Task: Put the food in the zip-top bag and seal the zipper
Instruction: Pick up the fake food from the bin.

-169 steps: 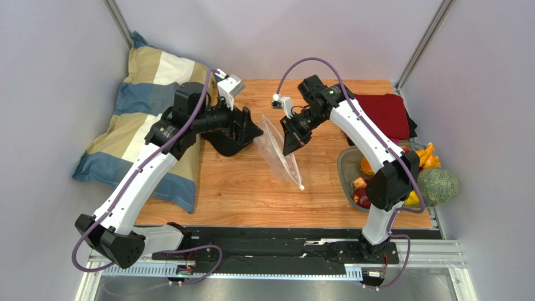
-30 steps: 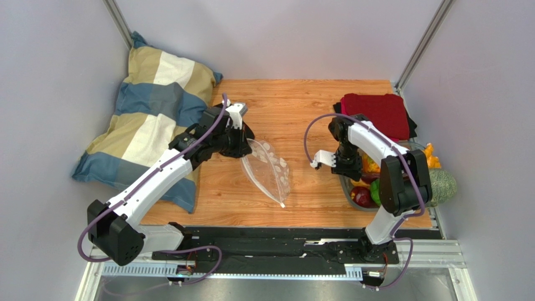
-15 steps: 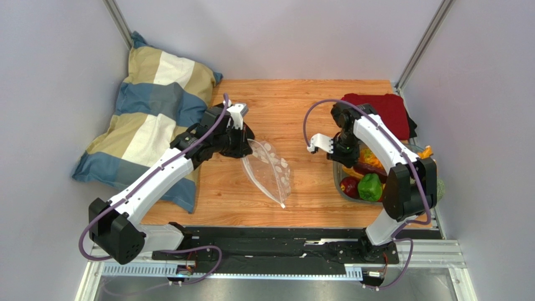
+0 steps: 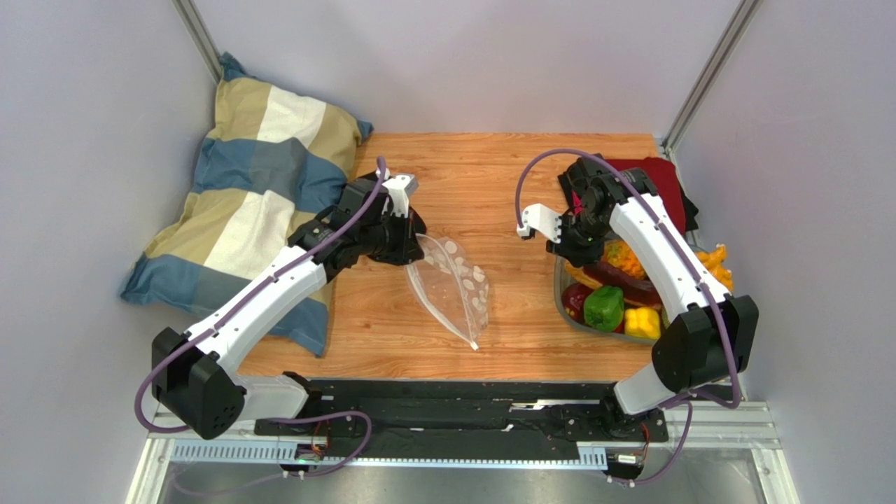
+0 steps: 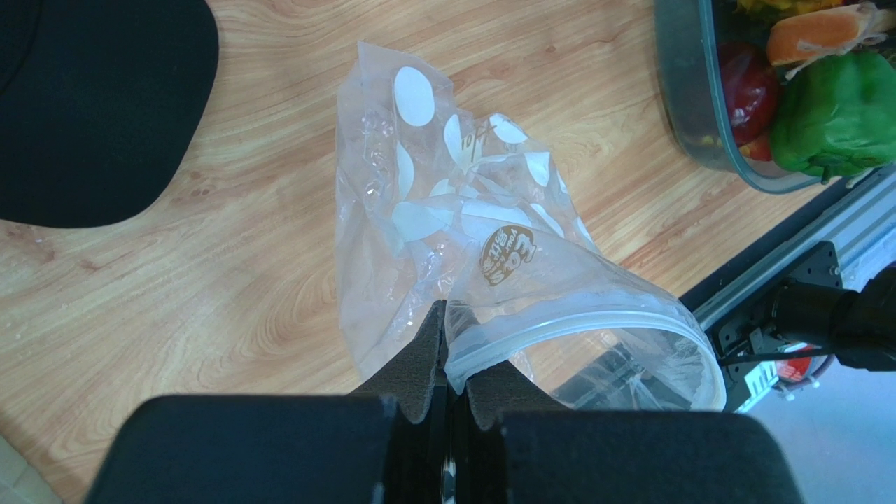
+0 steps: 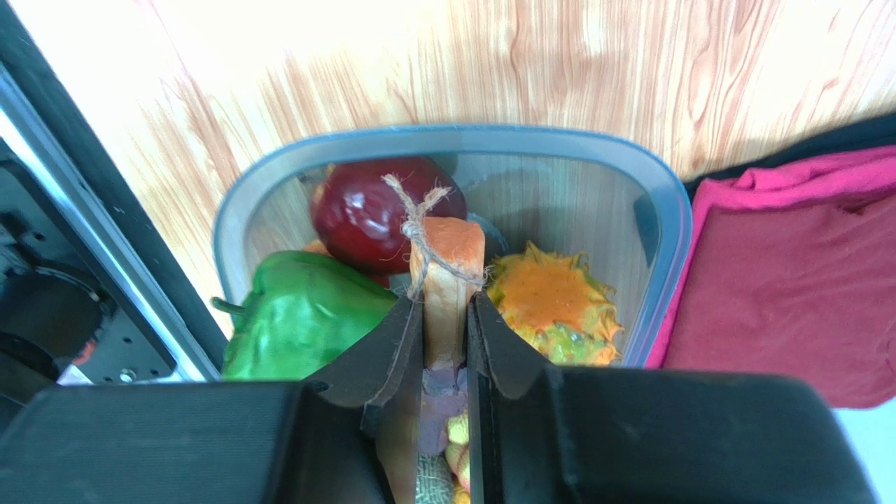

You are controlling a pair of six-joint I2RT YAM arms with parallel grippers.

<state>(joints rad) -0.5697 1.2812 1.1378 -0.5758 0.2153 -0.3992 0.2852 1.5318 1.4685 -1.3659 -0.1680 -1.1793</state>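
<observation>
1. A clear, crinkled zip-top bag (image 5: 421, 221) printed with white dots lies mid-table, its whitish zipper (image 5: 589, 318) curving round the gaping mouth.
2. The left gripper (image 5: 446, 352) pinches the mouth rim.
3. The right gripper (image 6: 447, 307) clamps an orange carrot (image 6: 447, 268) tied with twine, over a grey translucent tray (image 6: 452, 134) of glossy food (image 6: 300, 315).
4. Wood-grain table (image 4: 473, 168); a striped pillow (image 4: 252, 179) on the left; pale walls (image 4: 473, 63).

Pale lilac walls (image 4: 473, 53), wooden tabletop (image 4: 505, 179) — striped pillow (image 4: 247, 173) at left, even light

Bright, even overhead light, soft shadows. The table (image 6: 126, 63) ahead and left of the jaws of the right gripper (image 6: 445, 305) glares white; nearest the lens, focus softens.
</observation>
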